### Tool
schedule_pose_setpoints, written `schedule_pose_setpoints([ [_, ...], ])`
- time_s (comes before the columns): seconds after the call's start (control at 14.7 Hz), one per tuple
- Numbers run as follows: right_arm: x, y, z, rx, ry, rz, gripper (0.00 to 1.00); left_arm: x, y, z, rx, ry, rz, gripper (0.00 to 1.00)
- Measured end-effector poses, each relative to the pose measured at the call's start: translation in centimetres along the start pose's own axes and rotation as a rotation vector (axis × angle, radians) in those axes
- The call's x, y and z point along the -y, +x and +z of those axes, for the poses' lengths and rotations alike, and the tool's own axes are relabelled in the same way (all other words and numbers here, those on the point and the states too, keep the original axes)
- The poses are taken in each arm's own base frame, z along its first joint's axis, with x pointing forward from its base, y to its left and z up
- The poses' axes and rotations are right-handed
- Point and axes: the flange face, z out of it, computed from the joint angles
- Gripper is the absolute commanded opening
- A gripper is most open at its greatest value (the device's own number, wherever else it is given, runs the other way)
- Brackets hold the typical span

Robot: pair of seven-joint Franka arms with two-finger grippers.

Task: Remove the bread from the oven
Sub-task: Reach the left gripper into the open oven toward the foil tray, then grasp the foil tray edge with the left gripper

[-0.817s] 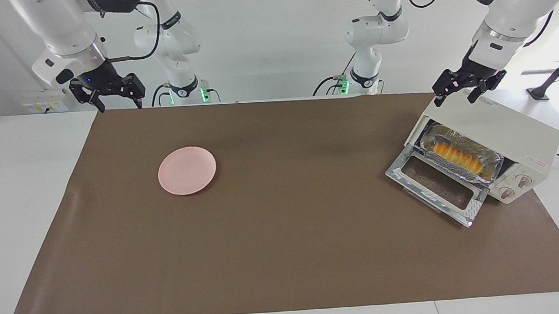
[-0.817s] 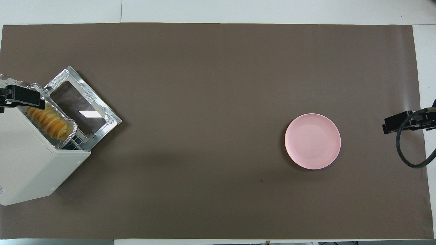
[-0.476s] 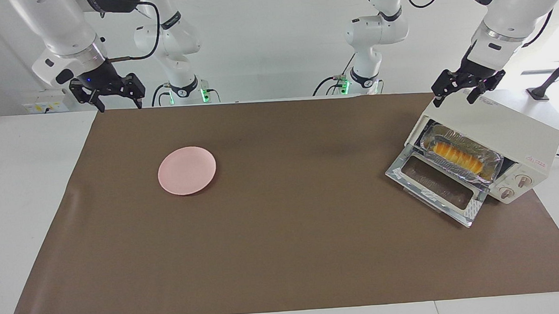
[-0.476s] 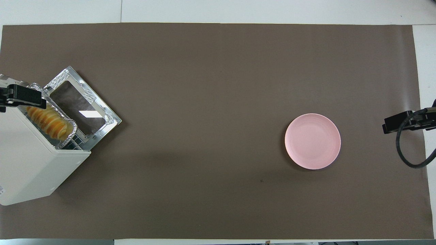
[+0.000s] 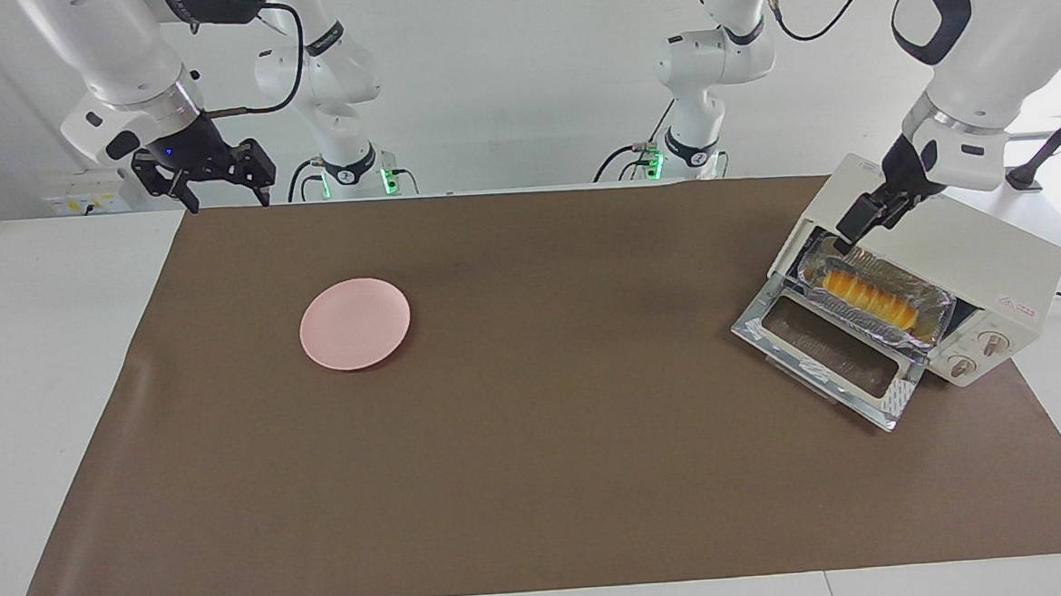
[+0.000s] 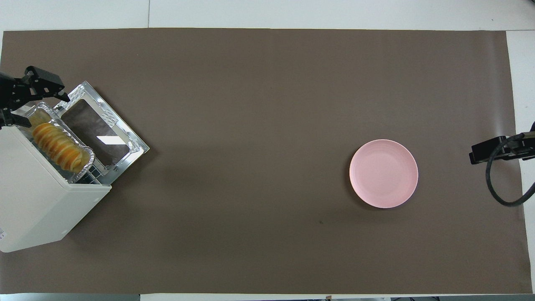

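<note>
The bread (image 5: 866, 297) lies in a foil tray (image 5: 935, 313) on the rack of the oven (image 5: 964, 252), whose door (image 5: 828, 348) is folded down flat. The oven stands at the left arm's end of the table. The left gripper (image 5: 856, 224) hangs over the oven's open front, above the end of the tray farther from the robots, fingers spread, holding nothing. A pink plate (image 5: 355, 323) lies well apart from the oven, toward the right arm's end. The right gripper (image 5: 212, 178) waits, fingers released, empty.
</note>
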Motion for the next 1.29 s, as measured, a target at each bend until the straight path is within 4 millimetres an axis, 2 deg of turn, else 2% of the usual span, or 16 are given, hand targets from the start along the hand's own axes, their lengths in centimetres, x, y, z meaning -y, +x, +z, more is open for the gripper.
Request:
schedule_pose_setpoints([
  [0.2,0.0,0.0,0.0,0.0,0.0,0.0,1.0,-1.8,2.2,5.7,-0.031,0.053,-0.23,1.0],
  [0.34,0.0,0.0,0.0,0.0,0.0,0.0,1.0,-1.9,2.7,8.9,-0.033,0.065,-0.327,1.0],
  [1.02,0.0,0.0,0.0,0.0,0.0,0.0,1.0,1.8,1.2,18.1,-0.04,0.087,-0.385,0.99],
  [1.09,0.0,0.0,0.0,0.0,0.0,0.0,1.0,2.2,1.1,18.8,-0.04,0.086,-0.388,0.81],
  [1.16,0.0,0.0,0.0,0.0,0.0,0.0,1.0,2.4,1.0,19.3,-0.039,0.086,-0.39,0.52],
  [1.23,0.0,0.0,0.0,0.0,0.0,0.0,1.0,2.5,0.9,19.6,-0.039,0.085,-0.391,0.14],
  [1.29,0.0,0.0,0.0,0.0,0.0,0.0,1.0,2.6,0.9,19.7,-0.039,0.085,-0.391,0.0],
])
